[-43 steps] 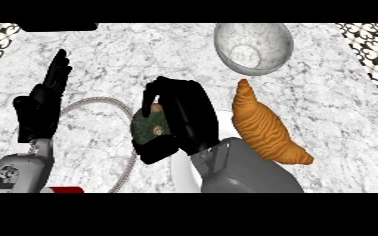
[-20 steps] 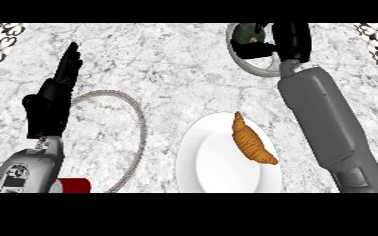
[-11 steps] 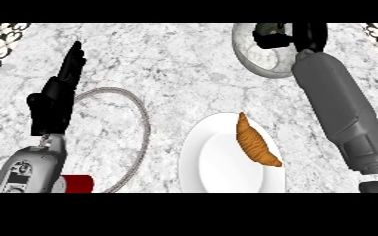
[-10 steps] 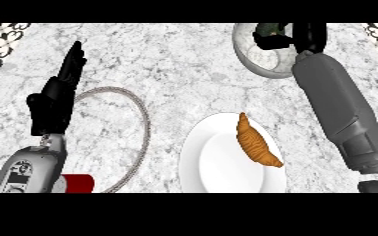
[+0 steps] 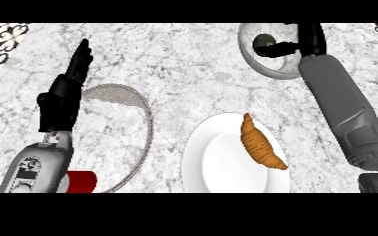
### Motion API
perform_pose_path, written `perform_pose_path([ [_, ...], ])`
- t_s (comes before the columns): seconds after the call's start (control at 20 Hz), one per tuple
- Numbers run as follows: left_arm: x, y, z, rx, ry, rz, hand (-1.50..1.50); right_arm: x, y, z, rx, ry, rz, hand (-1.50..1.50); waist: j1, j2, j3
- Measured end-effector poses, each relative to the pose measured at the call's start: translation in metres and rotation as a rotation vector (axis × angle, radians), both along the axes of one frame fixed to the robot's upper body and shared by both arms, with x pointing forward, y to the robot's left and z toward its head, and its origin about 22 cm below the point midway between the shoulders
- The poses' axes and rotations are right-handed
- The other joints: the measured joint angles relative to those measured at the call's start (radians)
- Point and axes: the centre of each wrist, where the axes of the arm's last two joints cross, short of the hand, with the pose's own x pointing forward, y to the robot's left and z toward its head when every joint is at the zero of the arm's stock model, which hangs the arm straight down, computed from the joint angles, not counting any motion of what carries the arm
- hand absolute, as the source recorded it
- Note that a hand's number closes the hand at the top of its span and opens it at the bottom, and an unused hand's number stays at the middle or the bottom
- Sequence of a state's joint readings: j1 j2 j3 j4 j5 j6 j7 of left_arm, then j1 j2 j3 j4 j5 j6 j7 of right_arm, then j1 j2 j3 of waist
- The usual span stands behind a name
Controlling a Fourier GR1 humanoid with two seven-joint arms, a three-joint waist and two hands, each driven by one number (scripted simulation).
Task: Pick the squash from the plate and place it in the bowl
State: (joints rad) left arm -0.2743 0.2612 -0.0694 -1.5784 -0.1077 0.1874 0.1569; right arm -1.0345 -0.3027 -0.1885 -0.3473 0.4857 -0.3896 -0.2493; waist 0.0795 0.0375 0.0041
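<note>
nearest, a white plate on the marble tabletop carrying only a croissant along its right side. at the left, left hand resting with fingers straight and up. farthest, right hand reaching over the bowl, fingers spread and released, dark squash inside the bowl.

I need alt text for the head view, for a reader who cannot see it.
The right hand reaches over the bowl, where the dark squash sits. A croissant lies on the white plate; the left hand rests open at left.
</note>
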Motion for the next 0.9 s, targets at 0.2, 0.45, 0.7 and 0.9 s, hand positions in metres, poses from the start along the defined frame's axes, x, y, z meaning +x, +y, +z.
perform_pose_path([
  [0.2, 0.002, -0.001, 0.003, 0.005, 0.001, 0.005, 0.0, 0.001, -0.009, 0.0, 0.091, -0.051, 0.037, -1.5, -0.003, -0.003, 0.0],
  [0.45, 0.003, 0.002, 0.001, 0.004, 0.007, 0.019, 0.0, -0.001, -0.032, 0.004, 0.187, -0.089, 0.038, -1.5, -0.015, -0.009, -0.001],
  [0.7, -0.001, 0.007, 0.0, 0.002, 0.015, 0.033, 0.0, -0.008, -0.069, 0.007, 0.292, -0.085, 0.05, -1.5, -0.029, -0.017, -0.002],
  [0.9, -0.005, 0.012, -0.002, 0.001, 0.022, 0.048, 0.0, -0.023, -0.104, 0.0, 0.366, -0.091, 0.097, -1.5, -0.043, -0.023, -0.002],
])
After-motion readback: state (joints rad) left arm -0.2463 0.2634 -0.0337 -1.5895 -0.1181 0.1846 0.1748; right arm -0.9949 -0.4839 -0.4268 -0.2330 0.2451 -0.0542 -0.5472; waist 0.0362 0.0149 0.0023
